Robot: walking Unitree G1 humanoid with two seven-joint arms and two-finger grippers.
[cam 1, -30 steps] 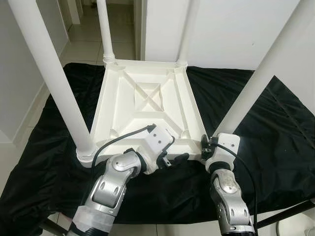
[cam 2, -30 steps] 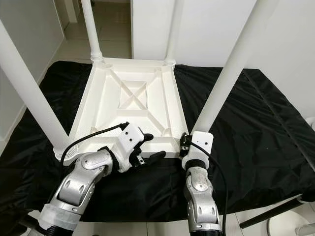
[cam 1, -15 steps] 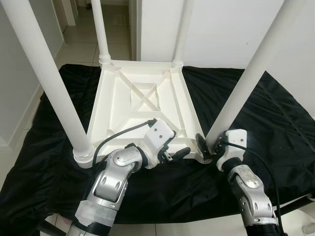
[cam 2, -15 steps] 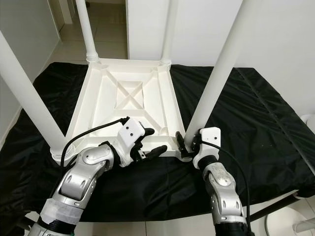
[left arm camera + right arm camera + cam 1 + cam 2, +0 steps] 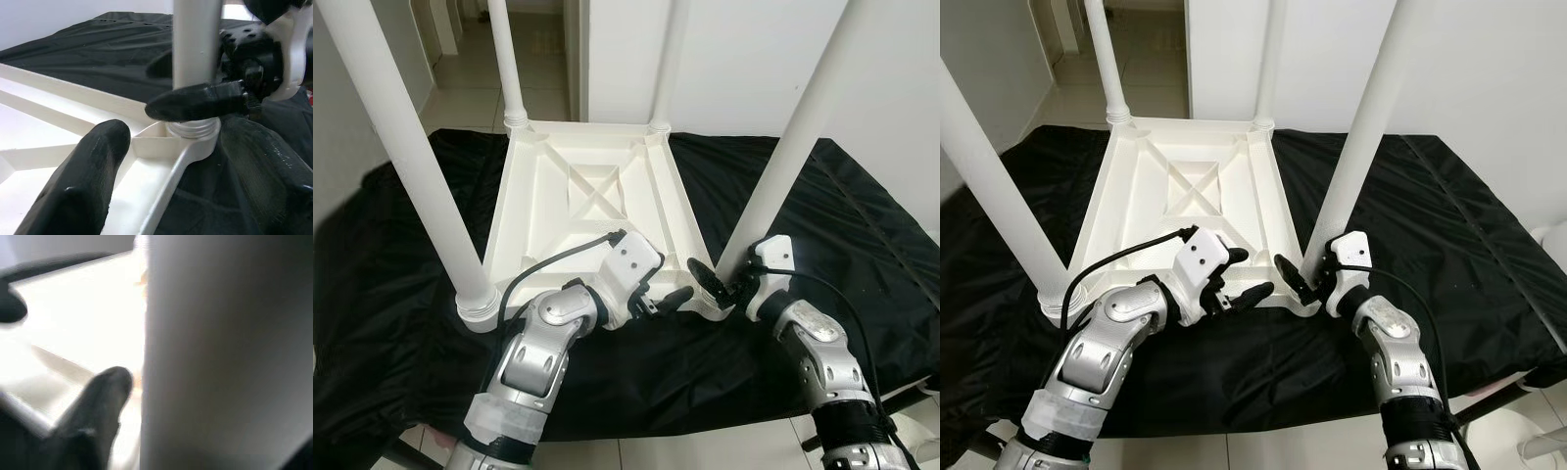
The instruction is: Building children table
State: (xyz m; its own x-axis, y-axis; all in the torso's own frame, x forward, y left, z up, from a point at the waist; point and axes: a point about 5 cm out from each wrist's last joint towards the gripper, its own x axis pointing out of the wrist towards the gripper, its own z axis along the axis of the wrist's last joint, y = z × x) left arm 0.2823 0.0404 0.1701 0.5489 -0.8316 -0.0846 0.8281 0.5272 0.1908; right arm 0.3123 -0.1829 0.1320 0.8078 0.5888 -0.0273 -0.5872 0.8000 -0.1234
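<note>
The white children's table (image 5: 540, 201) lies upside down on a black cloth, its legs pointing up. My left gripper (image 5: 664, 284) is open at the near rim. One of its fingers (image 5: 83, 181) is over the inside of the tabletop, the other over the cloth outside. My right gripper (image 5: 1310, 279) is open at the foot of the near right leg (image 5: 783, 157). That leg (image 5: 220, 357) stands between its fingers (image 5: 93, 416), just above the threaded base (image 5: 193, 129).
The black cloth (image 5: 862, 235) covers the whole work surface. The near left leg (image 5: 411, 147) and the far legs (image 5: 504, 59) rise high around my arms. A white wall stands behind, and tiled floor runs through a doorway at the back left.
My right arm has swung out to the right and its gripper has turned, so one finger now reaches across the foot of the near right leg. The left gripper has barely moved.
</note>
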